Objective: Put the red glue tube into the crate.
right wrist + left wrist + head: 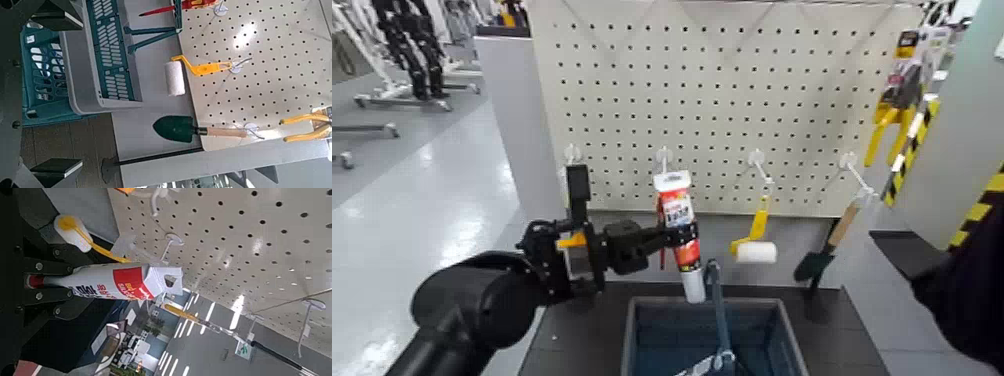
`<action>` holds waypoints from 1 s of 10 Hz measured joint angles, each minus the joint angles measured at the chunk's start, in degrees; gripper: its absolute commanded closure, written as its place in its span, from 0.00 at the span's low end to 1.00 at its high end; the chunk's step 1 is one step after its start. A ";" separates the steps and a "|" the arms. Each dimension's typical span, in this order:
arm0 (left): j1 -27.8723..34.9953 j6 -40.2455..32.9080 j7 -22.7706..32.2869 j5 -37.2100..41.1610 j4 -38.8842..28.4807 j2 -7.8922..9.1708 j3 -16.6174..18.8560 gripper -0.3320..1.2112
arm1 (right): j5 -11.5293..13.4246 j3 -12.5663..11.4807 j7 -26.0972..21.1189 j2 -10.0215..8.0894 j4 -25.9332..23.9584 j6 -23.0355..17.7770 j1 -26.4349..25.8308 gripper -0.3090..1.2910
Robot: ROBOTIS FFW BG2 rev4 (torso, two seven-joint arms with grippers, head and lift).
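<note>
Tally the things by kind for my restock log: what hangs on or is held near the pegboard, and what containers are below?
Red glue tubes, white flat end, held by the left claw: 1
Yellow-handled paint rollers with white sleeve: 1
Wooden-handled dark trowels: 1
Yellow clamps at the board's right edge: 1
Grey-blue slatted plastic crates: 1
Red tools hanging behind the glue tube: 1
Orange tools on the leftmost hook: 1
Total: 7

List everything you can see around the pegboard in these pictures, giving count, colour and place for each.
red glue tube: one, red and white, held upright before the pegboard, above the crate.
crate: one, grey-blue with a hoop handle, below the pegboard.
pegboard: one, white, behind everything.
paint roller: one, yellow handle, white roll, hanging on a hook.
trowel: one, dark blade, wooden handle, hanging right of the roller.
red tool: one, hanging behind the tube.
orange tool: one, on the leftmost hook.
yellow clamp: one, at the pegboard's right edge.
left pincer: black, shut on the tube.
right pincer: not clearly in view.
</note>
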 measured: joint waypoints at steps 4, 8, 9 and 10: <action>2.15 1.68 -3.92 -5.21 3.16 -2.21 1.44 0.99 | 0.00 0.00 0.10 0.00 0.00 -0.01 0.00 0.25; 3.40 2.22 -5.09 -7.08 5.49 -2.24 0.67 0.99 | 0.00 -0.05 0.10 0.00 0.00 -0.10 0.06 0.25; 3.57 2.27 -5.27 -7.28 6.00 -2.26 0.56 0.99 | 0.00 -0.07 0.10 0.00 0.00 -0.10 0.08 0.25; 3.70 2.27 -5.47 -7.51 6.67 -2.29 0.38 0.99 | 0.00 -0.08 0.14 0.00 0.00 -0.12 0.08 0.25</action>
